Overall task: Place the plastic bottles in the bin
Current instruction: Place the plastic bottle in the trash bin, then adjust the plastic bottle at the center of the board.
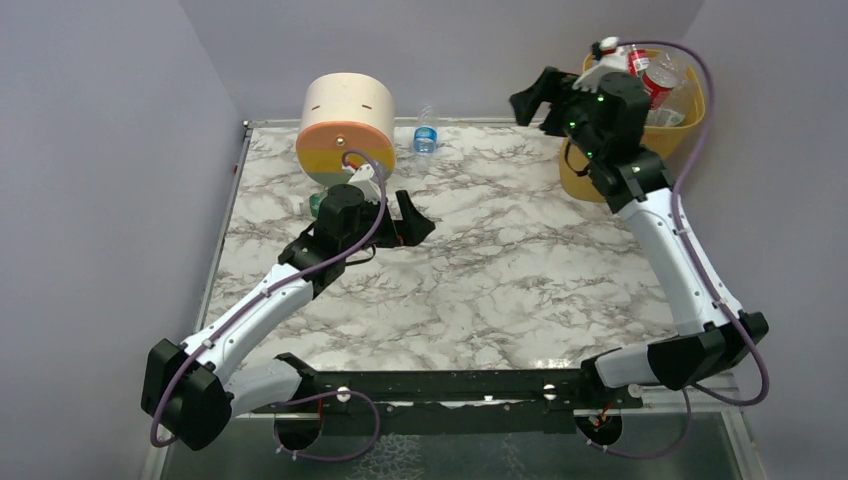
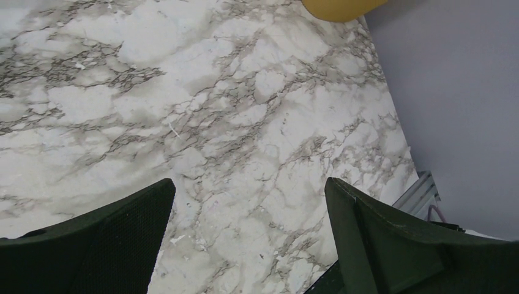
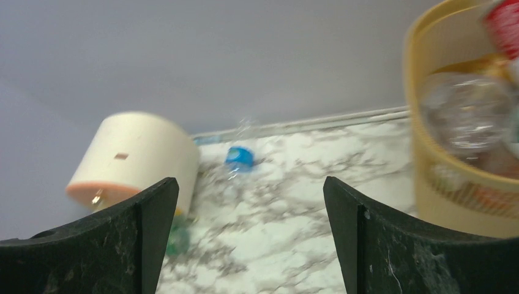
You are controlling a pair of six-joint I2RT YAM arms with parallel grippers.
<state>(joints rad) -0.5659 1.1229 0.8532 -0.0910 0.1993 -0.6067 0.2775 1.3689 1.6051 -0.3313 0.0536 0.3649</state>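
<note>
One of the bottles outside the bin was a small blue-labelled bottle of clear plastic, its label a band around the middle, standing upright at the far edge of the table, near the drawer unit on its right and well apart from both arms. In the right wrist view it was blurred, little more than a blue patch. A small green bottle lay at the foot of the drawer unit, partly hidden by the left arm.

The table top was white marble with grey-brown veining and a thin metal edge strip. Plain grey walls closed it in on the left, the far side and the right.

The bin, translucent yellow-orange with a flared rim, stood at the far right corner. It held several bottles piled up to the rim: a red-labelled bottle lay near the top, and a clear bottle showed through the wall beside it. The drawer unit was a round drum, cream on top with orange, yellow and green bands below, tilted in the right wrist view.

The right gripper was raised just left of the bin's rim, pointing toward the far left, its 2 fingers spread wide with nothing between them. The left gripper hung well above bare marble near the drawer unit, fingers likewise wide apart and holding nothing
</note>
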